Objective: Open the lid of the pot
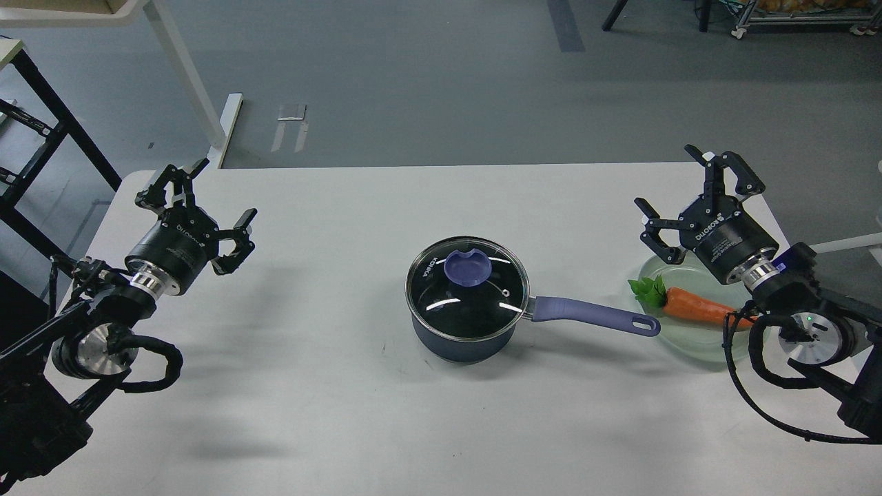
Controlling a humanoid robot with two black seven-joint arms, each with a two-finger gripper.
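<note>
Both arms come in from the bottom corners, and each ends in a claw held up above the white table. Left gripper is wide open and holds nothing. Right gripper is wide open too, and empty. It hangs over the back edge of a pale green plate with a toy carrot on it.

Between them sits the pot, in the middle of the table. The lid is on it, closed, with the blue knob on top. The handle points right, toward the plate.

I think neither claw is much nearer. The knob is inward and closer to me from each claw, and well apart from both.
</note>
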